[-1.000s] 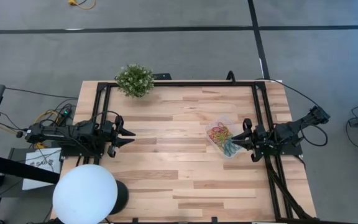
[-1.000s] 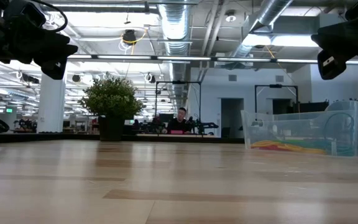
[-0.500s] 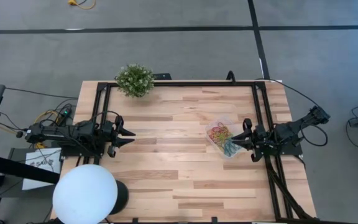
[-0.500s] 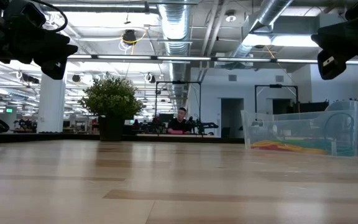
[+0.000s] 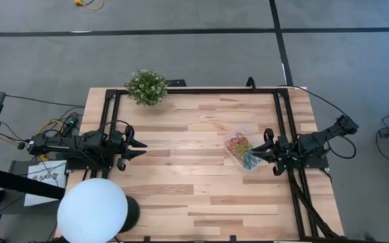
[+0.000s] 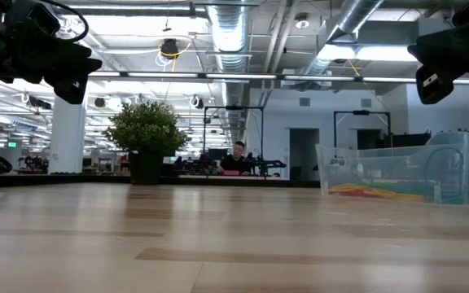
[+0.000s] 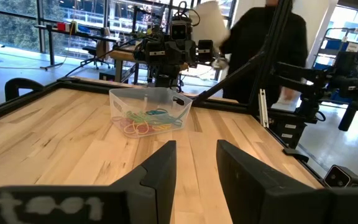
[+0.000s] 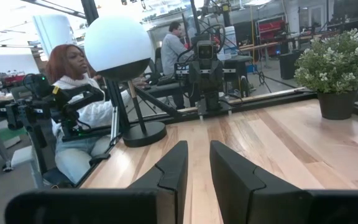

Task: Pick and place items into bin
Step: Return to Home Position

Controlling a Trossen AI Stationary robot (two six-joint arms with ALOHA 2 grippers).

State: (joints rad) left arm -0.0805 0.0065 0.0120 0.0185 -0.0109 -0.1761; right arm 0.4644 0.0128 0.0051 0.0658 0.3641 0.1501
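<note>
No change from the frames half a second and one second back: both arms and the bin sit exactly as before. The small clear plastic bin with rounded corners [image 5: 230, 137] stands on the light wooden table [image 5: 188, 196], toward its right side, just in front of the right gripper [image 5: 258, 154]. Inside the bin lies a loose heap of thin rubber-band loops [image 5: 239, 144]: red, yellow and orange at one end, green and blue at the other, flat on the floor. The right gripper's fingers are parted by a narrow gap and hold nothing. The left gripper [image 5: 142, 148] is at the table's left edge, well apart from the bin, fingers parted, empty.
</note>
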